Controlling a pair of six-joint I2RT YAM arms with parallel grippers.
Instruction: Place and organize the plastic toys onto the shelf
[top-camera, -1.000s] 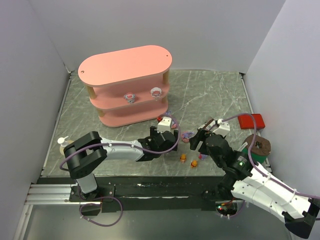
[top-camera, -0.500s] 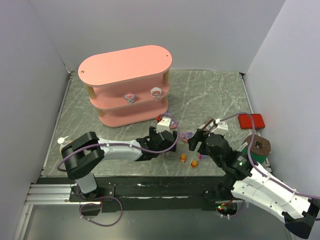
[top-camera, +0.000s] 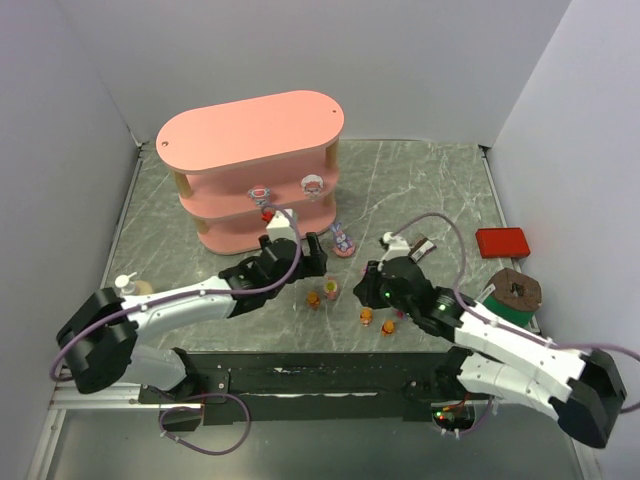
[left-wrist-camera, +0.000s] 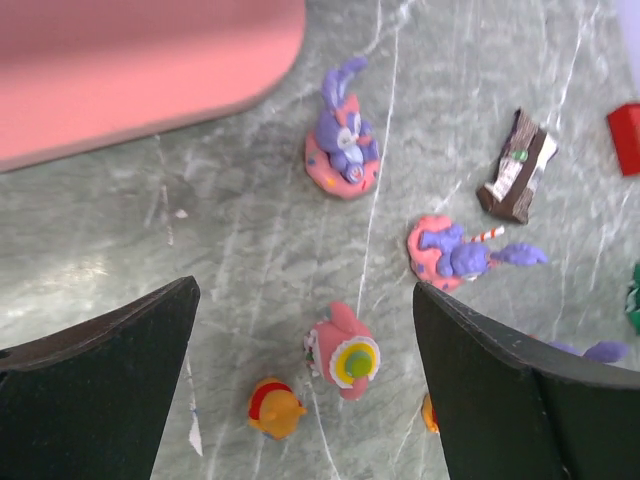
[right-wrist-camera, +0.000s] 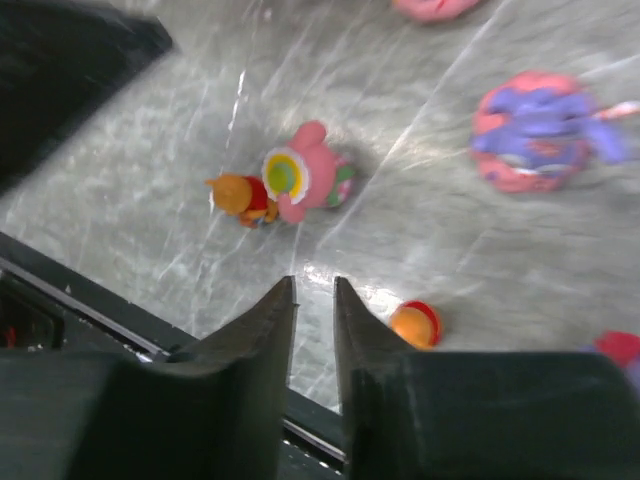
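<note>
The pink shelf (top-camera: 250, 130) stands at the back left, with two pink-white toys (top-camera: 260, 194) on its middle tier. My left gripper (top-camera: 306, 262) hangs open above the table. Below it, in the left wrist view, between its wide-apart fingers (left-wrist-camera: 100, 380), lie a pink-white round toy (left-wrist-camera: 345, 355) and an orange bear (left-wrist-camera: 275, 408). Two purple toys (left-wrist-camera: 342, 150) (left-wrist-camera: 455, 250) sit farther off. My right gripper (right-wrist-camera: 314, 282) is closing on nothing, low over bare table. An orange bear (right-wrist-camera: 415, 322) lies just right of it; the pink toy (right-wrist-camera: 300, 180) is ahead.
A brown-wrapped snack bar (left-wrist-camera: 517, 180) lies to the right of the purple toys. The red flat box (top-camera: 503, 242) and a green roll with a brown top (top-camera: 515, 295) sit at the right wall. A pump bottle (top-camera: 125, 285) stands at the left. Black rail (top-camera: 300, 375) along the near edge.
My left arm stretched out and its gripper moved left, toward the shelf, uncovering the pink toy and a bear. My right gripper shifted left and went from open to nearly shut.
</note>
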